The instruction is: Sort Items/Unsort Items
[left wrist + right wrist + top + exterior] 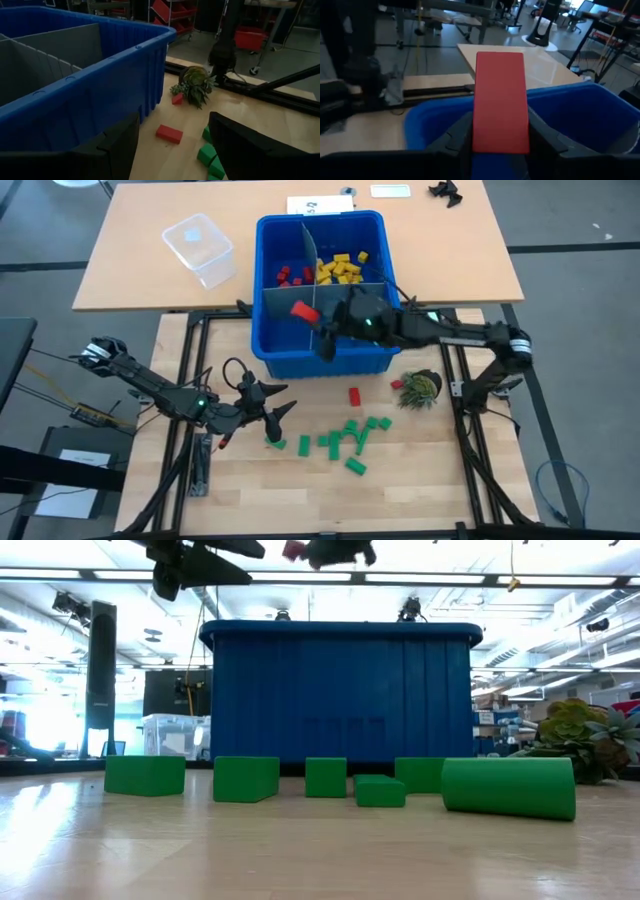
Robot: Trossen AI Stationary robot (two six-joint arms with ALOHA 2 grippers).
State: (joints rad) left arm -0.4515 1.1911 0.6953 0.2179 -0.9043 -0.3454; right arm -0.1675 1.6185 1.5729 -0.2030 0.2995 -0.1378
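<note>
Glossy blue plastic bin [320, 360] at upper centre of the high view, ribbed walls, split by flat grey divider sheets [310, 248] into compartments. Red blocks [293, 275] in the upper-left compartment, yellow blocks [341, 269] heaped in the upper-right one. Pale wood-grain table [430, 480] below, strewn with matte green blocks [346, 442], squat bricks and wedges, in a loose cluster at lower centre; one loose red brick [354, 396] just below the bin. Spiky green potted plant [420, 386] at centre right; clear plastic tub [199, 248] at upper left. Right gripper [314, 320] over the bin's lower-left compartment, fingers clamped on the long sides of a smooth, flat red block [500, 100]. Left gripper [283, 411] high over the table at lower left, beside the green cluster, fingers spread wide with nothing between them.
</note>
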